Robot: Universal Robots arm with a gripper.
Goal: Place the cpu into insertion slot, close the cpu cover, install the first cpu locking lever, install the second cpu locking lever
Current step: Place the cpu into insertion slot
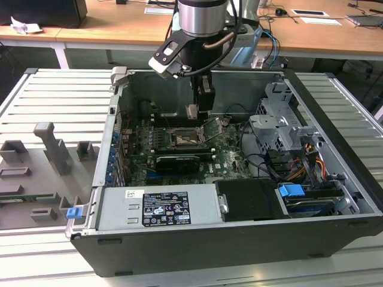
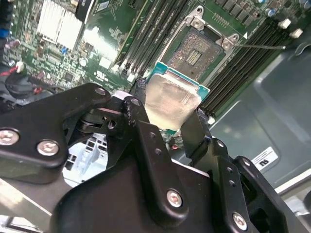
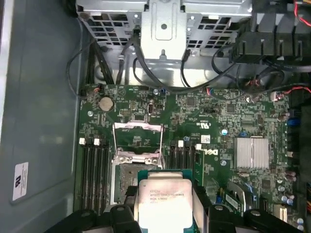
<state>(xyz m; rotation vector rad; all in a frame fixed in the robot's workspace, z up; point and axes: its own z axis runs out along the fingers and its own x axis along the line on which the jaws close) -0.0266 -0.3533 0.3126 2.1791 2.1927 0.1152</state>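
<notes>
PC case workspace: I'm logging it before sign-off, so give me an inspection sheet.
Surface: ribbed metal table, open case on it.
Job's things: cpu held over the board near the slot, not seated; cover raised.
Clutter: grey fixtures on the table, exterior view's left.
Gripper: shut on the cpu.
Cables: black cables by the drive cage; coloured wires, exterior view's right.
Surroundings: wooden desks behind.

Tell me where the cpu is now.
In both wrist views the cpu is clamped in the gripper, raised just beside the open insertion slot.
</notes>
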